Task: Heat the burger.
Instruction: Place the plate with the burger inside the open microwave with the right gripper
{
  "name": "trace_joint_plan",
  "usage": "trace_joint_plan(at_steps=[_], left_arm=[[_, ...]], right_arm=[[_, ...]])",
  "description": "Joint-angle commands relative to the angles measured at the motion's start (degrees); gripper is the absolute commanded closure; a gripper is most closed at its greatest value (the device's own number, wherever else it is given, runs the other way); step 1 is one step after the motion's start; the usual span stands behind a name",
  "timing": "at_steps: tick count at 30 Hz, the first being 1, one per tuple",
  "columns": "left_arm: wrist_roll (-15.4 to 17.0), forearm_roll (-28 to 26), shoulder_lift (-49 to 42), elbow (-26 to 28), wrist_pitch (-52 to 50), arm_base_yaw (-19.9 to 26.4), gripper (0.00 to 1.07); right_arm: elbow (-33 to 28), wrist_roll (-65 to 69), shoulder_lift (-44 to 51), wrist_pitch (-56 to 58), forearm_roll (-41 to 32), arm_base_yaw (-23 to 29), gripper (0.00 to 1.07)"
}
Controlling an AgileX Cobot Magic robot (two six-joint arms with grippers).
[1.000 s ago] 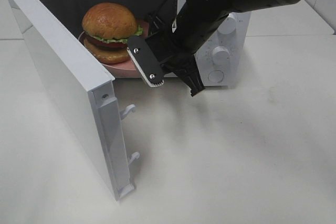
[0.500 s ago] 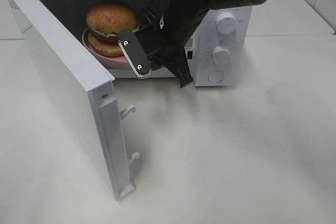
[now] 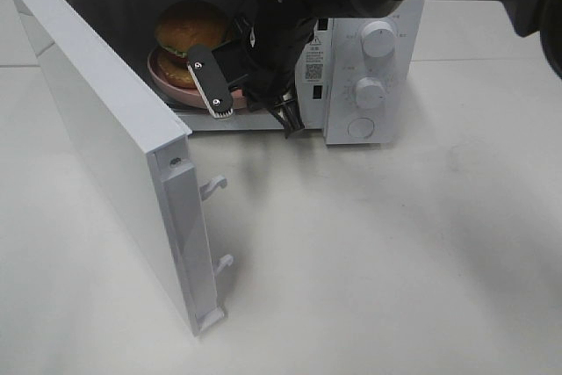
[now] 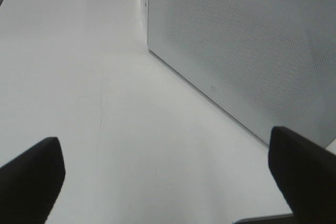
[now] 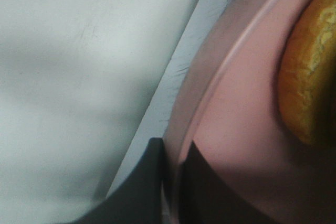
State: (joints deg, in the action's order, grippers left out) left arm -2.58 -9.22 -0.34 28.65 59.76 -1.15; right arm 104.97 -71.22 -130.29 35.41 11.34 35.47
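The burger [image 3: 189, 28], with its golden-brown bun, sits on a pink plate [image 3: 167, 76] inside the open microwave [image 3: 369, 41]. My right gripper [image 3: 219, 104] reaches into the cavity from the right and is shut on the plate's near rim. The right wrist view shows that grip close up. There the dark fingers of the right gripper [image 5: 176, 156] pinch the plate [image 5: 236, 129], and the burger's bun [image 5: 310, 87] lies just beyond. My left gripper [image 4: 168, 174] hovers open over bare table beside the microwave, holding nothing. It is outside the exterior view.
The microwave door [image 3: 105, 129] stands swung wide open toward the front left, its latch hooks [image 3: 215, 186] sticking out. Two knobs [image 3: 378, 39] sit on the right-hand control panel. White table [image 3: 395, 261] stretches in front and to the right.
My right gripper has pushed the plate and burger up and back, from the cavity's mouth deeper into the microwave. The left gripper has not changed.
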Motion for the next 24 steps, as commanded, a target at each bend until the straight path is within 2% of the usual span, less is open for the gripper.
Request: trace_joint_plan(at_steps=[1,5,9,14,15,17,19,20,22,24], left_arm=[[0.11,0.17,-1.32,-0.11,-0.52,0.11,0.09],[0.11,0.17,-1.32,-0.11,-0.52,0.11,0.09],[0.11,0.17,-1.32,-0.11,-0.52,0.11,0.09],[0.11,0.17,-1.32,-0.11,-0.52,0.11,0.09],[0.11,0.17,-1.32,-0.11,-0.52,0.11,0.09],[0.11,0.17,-1.32,-0.11,-0.52,0.11,0.09],[0.11,0.17,-1.32,-0.11,-0.52,0.11,0.09],[0.11,0.17,-1.32,-0.11,-0.52,0.11,0.09],[0.11,0.17,-1.32,-0.11,-0.52,0.11,0.09],[0.11,0.17,-1.32,-0.11,-0.52,0.11,0.09]], right_arm=[[2.86,1.95,-0.63,-1.66,0.69,0.11,1.07],[6.19,3.09,-2.98,-1.60,0.63,0.17,1.06],[7.16,4.47,-3.95,-2.18,0.52,0.17,1.04],[7.39,7.85,-4.76,-3.32,0.52,0.17,0.96],[7.39,8.14,-4.98,-3.44,0.52,0.17,0.91],[7.39,8.14,-5.10,-3.44,0.52,0.17,0.88],[7.39,8.19,-5.10,-3.55,0.52,0.06,0.78],[7.39,8.19,-5.10,-3.55,0.52,0.06,0.78],[7.39,8.25,-5.10,-3.72,0.46,0.06,0.65],[7.39,8.31,-5.10,-3.67,0.34,0.06,0.63]])
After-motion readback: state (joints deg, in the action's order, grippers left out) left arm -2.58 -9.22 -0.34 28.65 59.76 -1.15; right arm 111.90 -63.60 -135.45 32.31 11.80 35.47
